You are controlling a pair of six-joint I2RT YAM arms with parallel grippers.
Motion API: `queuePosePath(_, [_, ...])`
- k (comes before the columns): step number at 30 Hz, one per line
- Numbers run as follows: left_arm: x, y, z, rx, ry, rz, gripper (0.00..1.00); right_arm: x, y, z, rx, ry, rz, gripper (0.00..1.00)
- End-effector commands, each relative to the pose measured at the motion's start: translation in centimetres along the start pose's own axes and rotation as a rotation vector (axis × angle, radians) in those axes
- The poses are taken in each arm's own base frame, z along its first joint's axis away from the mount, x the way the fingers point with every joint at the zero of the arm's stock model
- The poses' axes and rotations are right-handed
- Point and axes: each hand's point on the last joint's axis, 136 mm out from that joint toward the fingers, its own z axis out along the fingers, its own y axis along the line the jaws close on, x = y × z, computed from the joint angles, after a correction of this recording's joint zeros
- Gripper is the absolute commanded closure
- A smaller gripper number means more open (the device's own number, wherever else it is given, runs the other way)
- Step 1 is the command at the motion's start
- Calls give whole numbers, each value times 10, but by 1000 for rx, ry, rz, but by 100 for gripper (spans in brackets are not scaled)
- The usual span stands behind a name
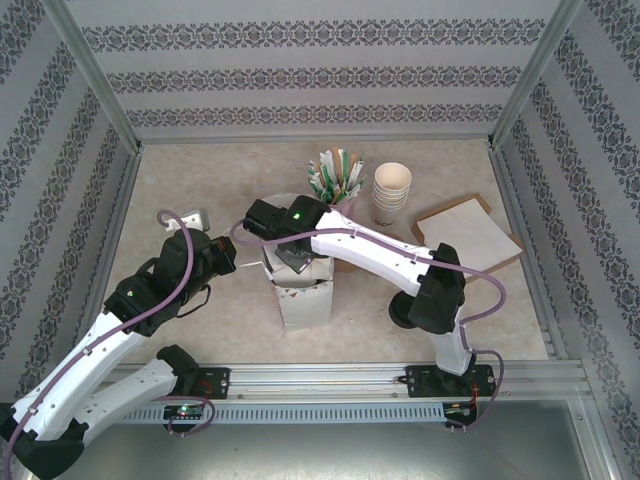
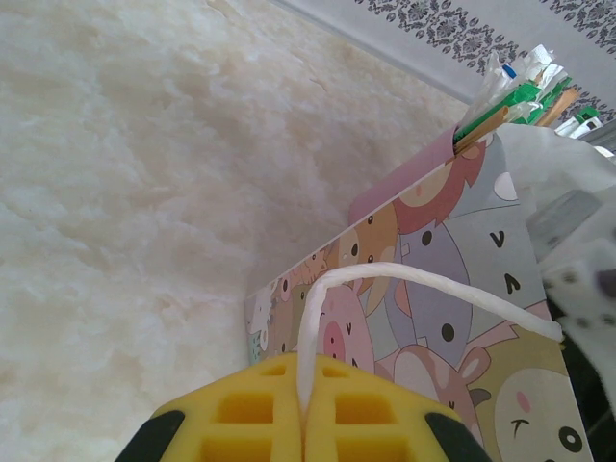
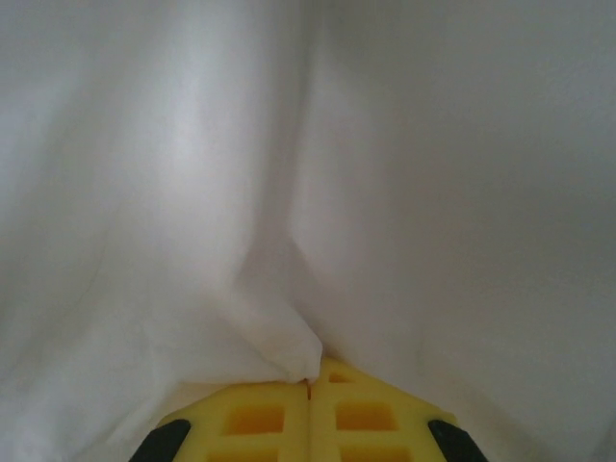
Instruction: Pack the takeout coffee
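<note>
We note the desk (image 2: 115,192) carrying the cartoon bag (image 1: 305,300), which stands upright.
- White lining (image 3: 192,192) at the bag's mouth: right fingers (image 3: 260,419) pinched together on a fold.
- Cord handle (image 2: 423,277) on the bag's left side: left fingers (image 2: 260,414) clamped on it.
- Takeout coffee: we cannot tell where it sits.

We judge uneven pulls could tip the bag, tear the lining or snap the cord.

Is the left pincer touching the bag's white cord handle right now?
Touching. The left wrist view shows the white cord handle running down into the seam of the shut left pincer, clamped between its yellow fingers.
</note>
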Motion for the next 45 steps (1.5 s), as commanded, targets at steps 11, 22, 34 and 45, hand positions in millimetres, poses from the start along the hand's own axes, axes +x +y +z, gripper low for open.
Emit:
queuePosePath(11, [-7,-6,-11,17,-15,9,100,-33,-8,-54,-92,-226,104,54])
queuePosePath(22, [-27,-31,-25,113,-55,45,49,-57,-40,-150,-206,-578,269,26])
queuePosePath(34, [-87,-105,-86,440,-295,276,0,-35,-112,-245,-217,-1095,427,9])
queuePosePath(45, [-176,-56,-89,-135,-776,554,0,69,-223,-223,246,-1198,701,2])
